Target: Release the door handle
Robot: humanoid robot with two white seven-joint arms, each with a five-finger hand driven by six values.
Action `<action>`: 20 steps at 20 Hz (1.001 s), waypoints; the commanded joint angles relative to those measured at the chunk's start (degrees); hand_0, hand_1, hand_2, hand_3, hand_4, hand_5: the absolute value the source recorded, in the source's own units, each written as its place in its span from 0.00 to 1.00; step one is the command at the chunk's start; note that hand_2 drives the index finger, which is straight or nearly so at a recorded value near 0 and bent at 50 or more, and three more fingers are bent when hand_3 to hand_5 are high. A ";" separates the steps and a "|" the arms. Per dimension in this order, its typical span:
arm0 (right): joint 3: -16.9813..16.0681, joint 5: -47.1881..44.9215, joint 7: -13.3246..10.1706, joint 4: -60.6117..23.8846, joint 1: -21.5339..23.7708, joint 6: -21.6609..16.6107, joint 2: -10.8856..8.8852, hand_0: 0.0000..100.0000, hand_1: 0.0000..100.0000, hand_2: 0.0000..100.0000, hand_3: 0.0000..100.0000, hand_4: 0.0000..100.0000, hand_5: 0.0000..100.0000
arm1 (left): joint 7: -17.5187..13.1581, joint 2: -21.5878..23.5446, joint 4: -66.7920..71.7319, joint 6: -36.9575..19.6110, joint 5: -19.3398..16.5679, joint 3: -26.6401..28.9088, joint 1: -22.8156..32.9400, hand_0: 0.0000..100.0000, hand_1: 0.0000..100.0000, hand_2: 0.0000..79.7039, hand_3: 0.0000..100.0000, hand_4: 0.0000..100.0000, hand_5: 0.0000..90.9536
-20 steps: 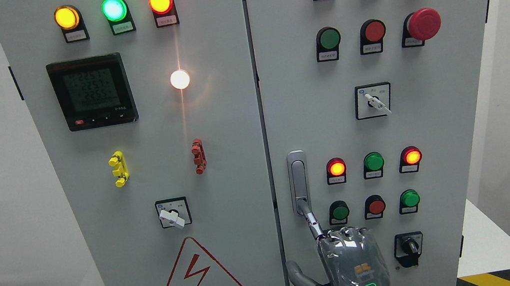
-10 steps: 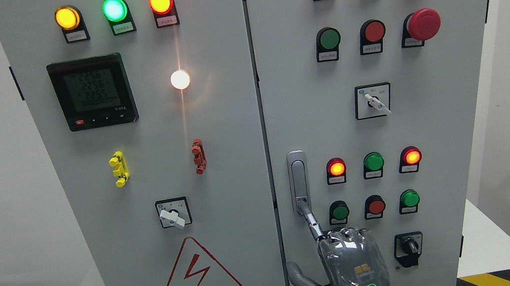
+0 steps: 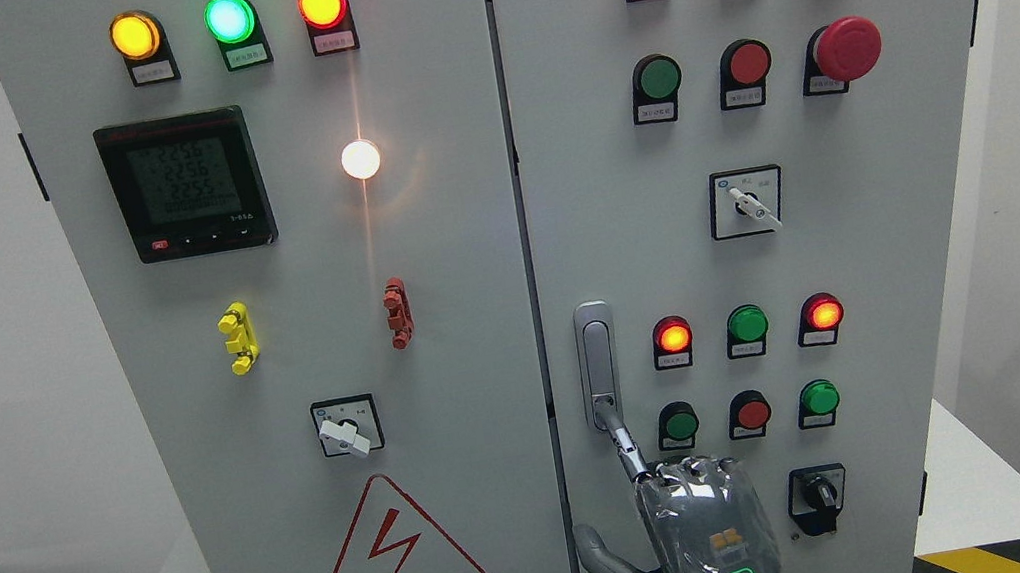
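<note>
We face a tall grey metal electrical cabinet (image 3: 462, 233) with two doors, its seam running down the middle. On the left door sit a black digital meter with a lit display (image 3: 184, 184), a red triangular lightning warning sign (image 3: 402, 557) low down, and a glowing white round lamp (image 3: 361, 159). On the right door we see a red mushroom-head stop button (image 3: 847, 48) near the top and a cluster of small red and green round lamps beside the narrow silver vertical door handle (image 3: 599, 364), which is set just right of the seam at mid-lower height. Our right hand (image 3: 698, 531), silver and plastic-wrapped, rises from the bottom edge below the handle: its extended index finger (image 3: 625, 446) touches the handle's lower end, the other fingers are curled into the palm, and the thumb sticks out to the left, gripping nothing.
</note>
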 commanded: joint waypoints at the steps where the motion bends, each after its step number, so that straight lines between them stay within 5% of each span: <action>1: -0.01 0.01 0.02 1.77 0.05 0.08 0.00 0.32 0.25 0.11 1.00 1.00 1.00 | 0.05 0.00 1.67 0.02 -0.01 0.00 -1.49 0.12 0.56 0.00 0.00 0.00 0.00; 20: -0.10 -0.08 0.02 2.65 0.40 0.17 0.00 0.33 0.25 0.12 1.00 1.00 1.00 | 0.05 0.00 1.67 0.02 -0.01 0.00 -1.49 0.12 0.56 0.00 0.00 0.00 0.00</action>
